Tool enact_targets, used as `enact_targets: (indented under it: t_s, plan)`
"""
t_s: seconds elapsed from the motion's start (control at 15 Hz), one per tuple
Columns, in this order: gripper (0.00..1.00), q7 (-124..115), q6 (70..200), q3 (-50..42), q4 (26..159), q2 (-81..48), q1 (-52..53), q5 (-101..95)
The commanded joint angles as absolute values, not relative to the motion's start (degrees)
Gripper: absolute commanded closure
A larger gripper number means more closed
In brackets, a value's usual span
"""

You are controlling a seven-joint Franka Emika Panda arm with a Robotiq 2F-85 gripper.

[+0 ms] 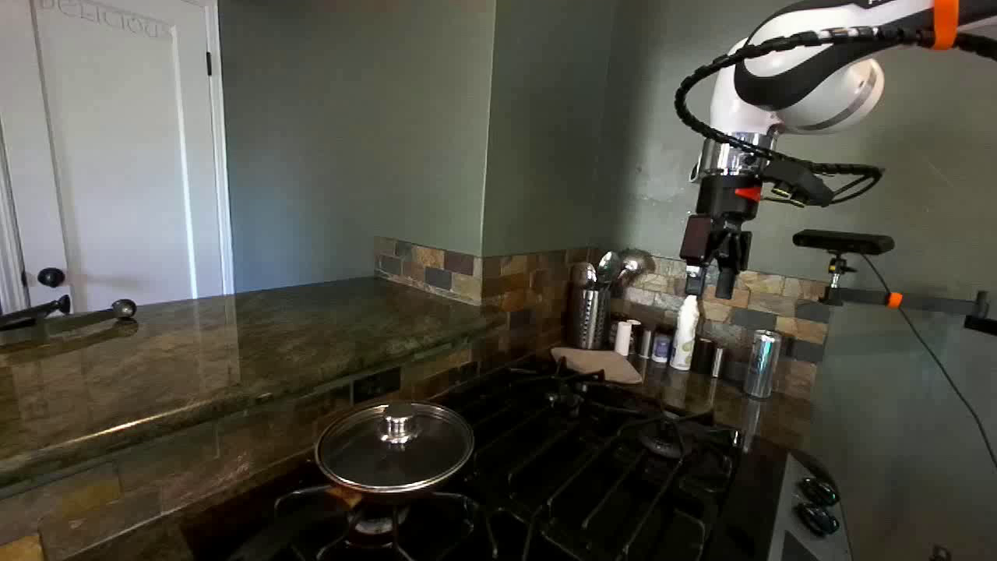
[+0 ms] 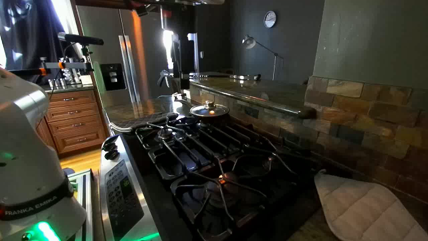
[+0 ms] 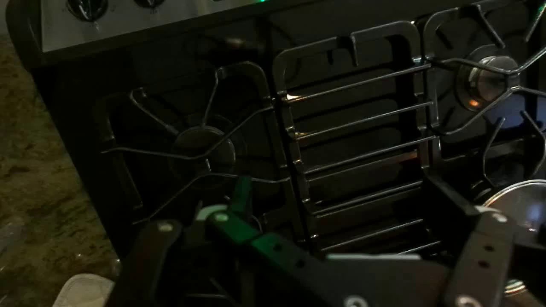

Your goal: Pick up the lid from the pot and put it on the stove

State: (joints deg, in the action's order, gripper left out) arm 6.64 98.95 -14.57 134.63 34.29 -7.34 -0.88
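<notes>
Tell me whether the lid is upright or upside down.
Upright: in both exterior views, the lid has its knob on top.

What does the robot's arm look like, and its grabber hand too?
The arm is white and rounded, with black parts. A bumpy black cable loops beside it, and an orange band wraps the arm. A dark stripe says FRANKA EMIKA, above a green light. The gripper is mostly black, with two stubby fingers.

Exterior views share stove [image 2: 207, 160] from opposite ends; wrist view faces down.
</notes>
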Motion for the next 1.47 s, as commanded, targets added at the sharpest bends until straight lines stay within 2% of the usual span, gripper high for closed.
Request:
enact_targets:
  t_s: [0.0,0.33,0.6,1.07,1.27,1.33,1.4]
  plan:
    - [0.00,7.1,98.8,-13.8,134.5,34.1,-8.4,-0.4]
    - [0.00,7.1,98.8,-13.8,134.5,34.1,-8.4,-0.4]
    - [0.00,1.5,101.0,-8.3,133.1,31.4,-6.2,1.1]
    - [0.00,-7.7,113.2,3.1,129.5,22.8,-1.2,1.1]
    - [0.00,-9.5,116.0,5.9,127.3,17.9,0.9,0.8]
    - [0.00,-8.1,115.4,4.5,130.0,21.7,0.4,0.7]
    - [0.00,-8.6,115.6,5.2,129.2,20.2,0.9,0.7]
